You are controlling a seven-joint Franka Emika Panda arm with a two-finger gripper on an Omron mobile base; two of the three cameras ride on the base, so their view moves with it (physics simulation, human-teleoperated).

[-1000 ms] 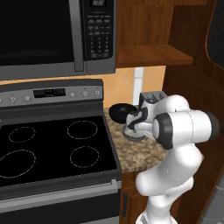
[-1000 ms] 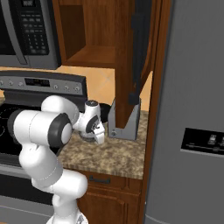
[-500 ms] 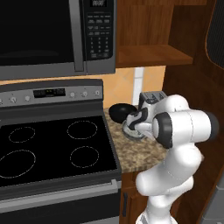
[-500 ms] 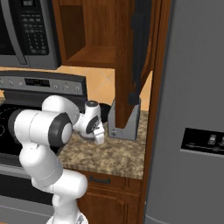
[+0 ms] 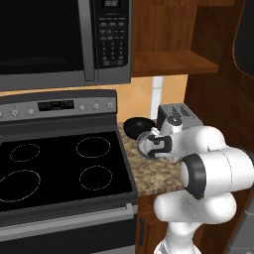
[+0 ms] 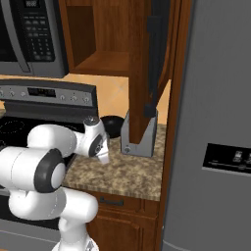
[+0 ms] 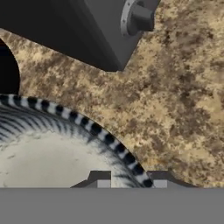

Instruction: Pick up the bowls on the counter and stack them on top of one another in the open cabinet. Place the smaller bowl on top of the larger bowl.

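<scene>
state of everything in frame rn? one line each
smaller bowl: tilted, being lifted off the counter, rim between the gripper fingertips.
larger bowl: on the counter by the toaster, not yet moved.
gripper: closed on the smaller bowl's rim.
cabinet: door open, no bowl on its shelf.
microwave: door closed.
stovetop: nothing on it.

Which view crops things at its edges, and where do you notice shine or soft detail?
Hand view: the smaller bowl is cut off by the frame, its striped rim slightly soft. Left base view: the larger bowl is glossy black with little inner detail. Right base view: the counter is evenly lit.
</scene>
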